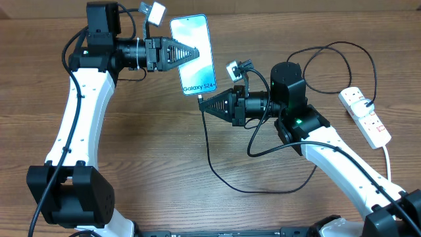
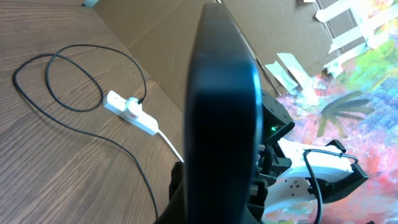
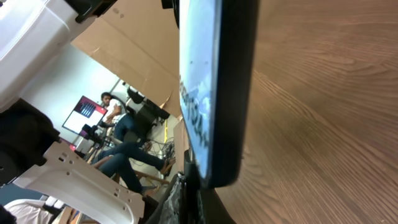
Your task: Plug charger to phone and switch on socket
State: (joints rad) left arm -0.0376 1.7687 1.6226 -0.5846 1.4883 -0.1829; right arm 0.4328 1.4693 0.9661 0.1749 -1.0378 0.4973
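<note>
My left gripper point(image 1: 195, 51) is shut on the phone point(image 1: 198, 71) and holds it above the table, screen up, with the "Galaxy S24+" end toward the right arm. In the left wrist view the phone's dark edge point(image 2: 224, 106) fills the middle. My right gripper point(image 1: 201, 104) is shut on the charger plug, right at the phone's lower end. The charger cable point(image 1: 209, 148) hangs from there and loops over the table. In the right wrist view the phone point(image 3: 214, 87) stands edge-on just above my fingers point(image 3: 189, 202). The socket point(image 1: 366, 116) lies at the far right.
The black cable loops across the wood table toward the power strip, where a white plug sits in an outlet. The strip point(image 2: 129, 112) and cable loops point(image 2: 93, 134) show in the left wrist view. The thick white cord point(image 1: 387, 158) runs down behind the right arm.
</note>
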